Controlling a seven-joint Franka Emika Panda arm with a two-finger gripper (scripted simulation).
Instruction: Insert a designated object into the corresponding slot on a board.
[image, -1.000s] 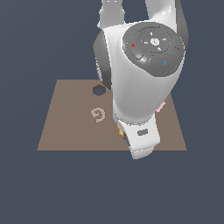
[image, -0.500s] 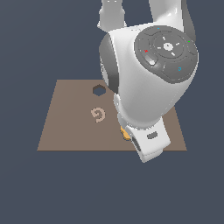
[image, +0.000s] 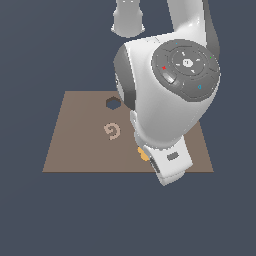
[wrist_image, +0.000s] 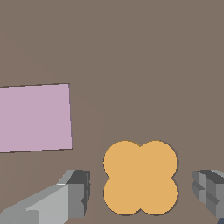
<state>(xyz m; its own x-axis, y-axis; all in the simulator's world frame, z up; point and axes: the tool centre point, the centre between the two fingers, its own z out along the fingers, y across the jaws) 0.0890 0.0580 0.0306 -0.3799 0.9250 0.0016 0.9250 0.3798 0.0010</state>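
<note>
The designated object, an orange four-lobed piece (wrist_image: 140, 177), sits flush in its slot in the brown board (wrist_image: 140, 65). My gripper (wrist_image: 142, 190) is open and straddles it. One finger (wrist_image: 76, 194) and the other finger (wrist_image: 210, 190) stand apart from its sides, touching nothing. In the exterior view only a sliver of the orange piece (image: 143, 154) shows beside the arm's hand (image: 170, 165), near the front edge of the board (image: 80, 150). The fingers are hidden there. The slot is in view in the wrist frame, filled by the orange piece.
A lilac rectangle (wrist_image: 35, 118) lies on the board close to the orange piece. A dark hexagonal cutout (image: 113, 103) and a pale G-shaped piece (image: 113, 131) sit toward the exterior view's left. The arm's bulk (image: 170, 85) hides the middle of the board.
The arm's upper links have swung toward the exterior view's right and the hand has shifted slightly the same way. The orange piece has stayed on the board.
</note>
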